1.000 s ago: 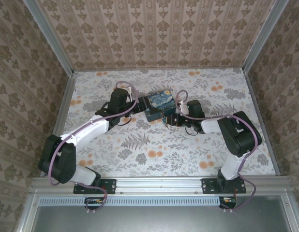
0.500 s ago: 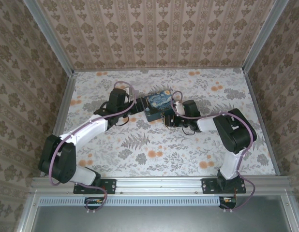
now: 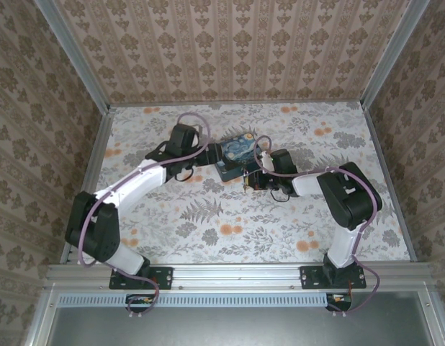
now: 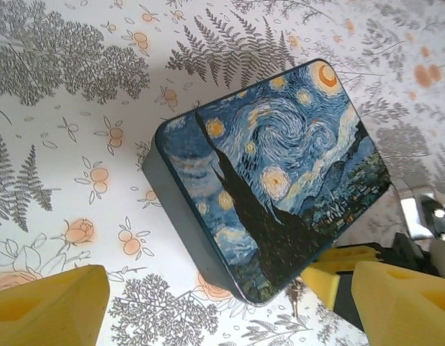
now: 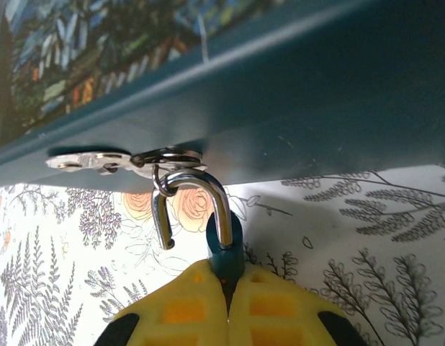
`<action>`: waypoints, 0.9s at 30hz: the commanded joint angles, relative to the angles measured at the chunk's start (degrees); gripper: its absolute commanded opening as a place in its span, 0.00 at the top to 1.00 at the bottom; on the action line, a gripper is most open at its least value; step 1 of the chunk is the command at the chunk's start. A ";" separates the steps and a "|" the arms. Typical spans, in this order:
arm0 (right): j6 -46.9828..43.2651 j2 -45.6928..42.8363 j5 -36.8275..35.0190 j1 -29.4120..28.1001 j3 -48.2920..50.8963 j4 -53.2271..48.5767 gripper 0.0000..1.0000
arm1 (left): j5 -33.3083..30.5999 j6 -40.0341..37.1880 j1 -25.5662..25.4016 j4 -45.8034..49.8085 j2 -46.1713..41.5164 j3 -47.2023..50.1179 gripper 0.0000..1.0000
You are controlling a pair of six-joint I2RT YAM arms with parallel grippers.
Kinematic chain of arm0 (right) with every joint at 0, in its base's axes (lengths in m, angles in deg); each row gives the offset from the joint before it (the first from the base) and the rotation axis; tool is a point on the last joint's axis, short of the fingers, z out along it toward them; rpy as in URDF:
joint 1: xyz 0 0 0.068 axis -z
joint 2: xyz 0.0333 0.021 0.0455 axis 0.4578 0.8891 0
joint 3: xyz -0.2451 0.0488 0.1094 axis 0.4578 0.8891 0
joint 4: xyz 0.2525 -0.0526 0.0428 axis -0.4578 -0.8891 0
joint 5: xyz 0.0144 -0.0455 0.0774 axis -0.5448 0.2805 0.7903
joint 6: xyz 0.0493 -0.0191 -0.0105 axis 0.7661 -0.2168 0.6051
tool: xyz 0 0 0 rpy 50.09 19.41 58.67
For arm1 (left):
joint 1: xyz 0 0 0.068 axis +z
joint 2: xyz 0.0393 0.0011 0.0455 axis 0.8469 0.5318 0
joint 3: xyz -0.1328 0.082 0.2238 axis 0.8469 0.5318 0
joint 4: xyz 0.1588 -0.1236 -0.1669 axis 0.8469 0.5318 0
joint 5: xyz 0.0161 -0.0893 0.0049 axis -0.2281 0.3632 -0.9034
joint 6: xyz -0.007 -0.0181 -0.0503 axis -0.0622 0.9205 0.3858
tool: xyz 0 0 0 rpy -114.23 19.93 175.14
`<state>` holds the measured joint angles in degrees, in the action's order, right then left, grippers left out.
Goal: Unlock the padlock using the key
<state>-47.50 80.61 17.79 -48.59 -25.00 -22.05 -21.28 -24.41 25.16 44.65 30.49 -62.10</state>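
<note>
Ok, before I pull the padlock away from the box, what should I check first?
1. Grip of the right gripper on the padlock: ok, it is shut on the teal body.
2. The shackle is released: ok, one leg hangs free of the body.
3. The shackle is clear of the metal ring: not ok, it is hooked through the ring at the edge of the box.
4. The box is braced by the left gripper: not ok, it is open, with a finger on each side of the near corner and not touching it.
5. Whereabouts of the key: cannot tell. The flat silver piece beside the ring is the box's latch.
</note>
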 commanded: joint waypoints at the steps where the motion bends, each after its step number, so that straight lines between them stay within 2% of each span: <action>1: 4.13 -1.77 -3.79 -0.19 -0.59 -5.54 1.00 | -11.99 -8.30 -3.96 10.86 3.55 -6.98 0.11; 5: 7.48 -2.95 -4.59 -0.21 0.08 -5.93 1.00 | -18.78 -10.50 -6.54 14.61 8.56 -12.24 0.10; 16: 10.90 -3.87 -6.02 -0.10 1.36 -5.59 1.00 | -25.44 -11.88 -10.59 16.52 17.98 -19.96 0.09; 27: 13.55 -3.57 -6.05 0.57 2.29 -3.80 1.00 | -32.41 -13.52 -13.77 17.80 23.73 -22.35 0.08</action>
<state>-35.96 78.08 13.35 -48.50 -24.08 -25.07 -49.93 -36.22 12.07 60.30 52.93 -82.84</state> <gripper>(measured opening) 0.071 0.916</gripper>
